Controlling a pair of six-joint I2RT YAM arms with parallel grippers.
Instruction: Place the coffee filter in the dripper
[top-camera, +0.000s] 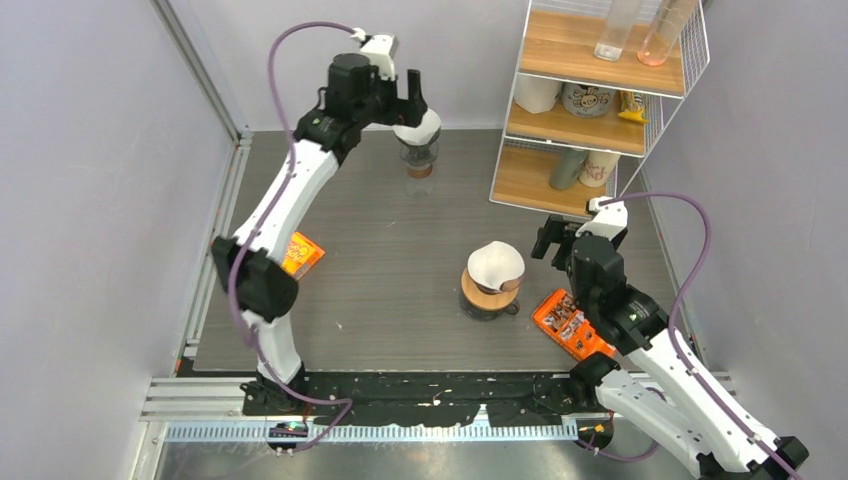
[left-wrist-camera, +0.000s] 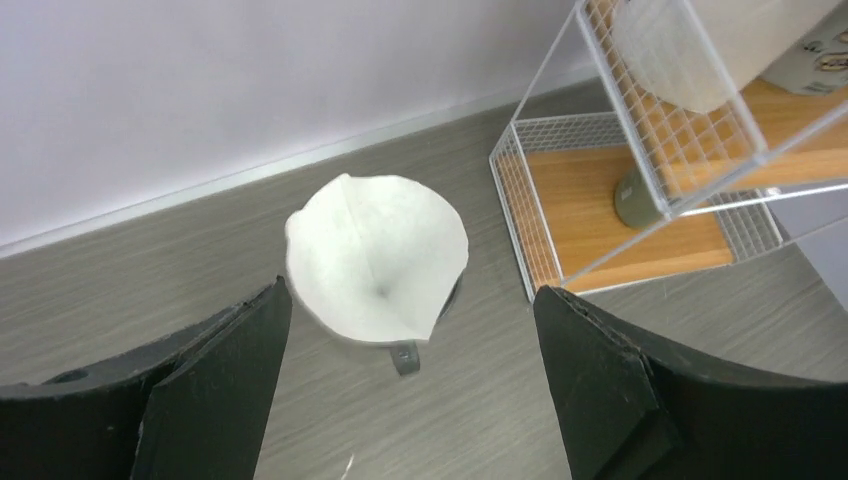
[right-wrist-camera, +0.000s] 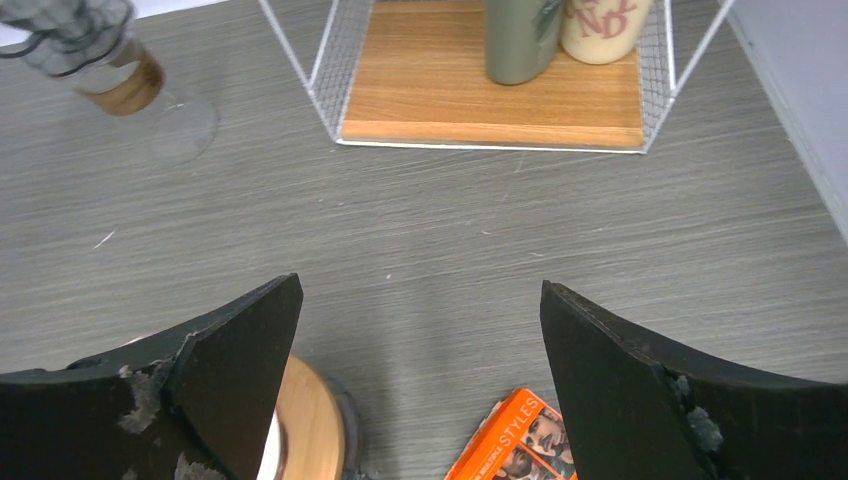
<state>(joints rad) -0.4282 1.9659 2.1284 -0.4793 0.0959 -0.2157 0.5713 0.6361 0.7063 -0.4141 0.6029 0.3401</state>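
Fingers (left-wrist-camera: 220, 370) of your left gripper (left-wrist-camera: 410, 292) stand wide over the filter (left-wrist-camera: 375, 255) seated in the dripper (left-wrist-camera: 405, 357); raise them straight up so neither catches the paper rim.

Light falls bright and even from overhead, so my arms cast only soft, faint shadows on the grey table (top-camera: 380, 260). In my left wrist view the white filter (left-wrist-camera: 375, 255) is nearly washed out, its creases faint. The fingers (left-wrist-camera: 215, 390) of my left tool (left-wrist-camera: 410, 292) loom black, almost without detail. In my right wrist view the glass vessel (right-wrist-camera: 120, 80) in the corner looks smeared.
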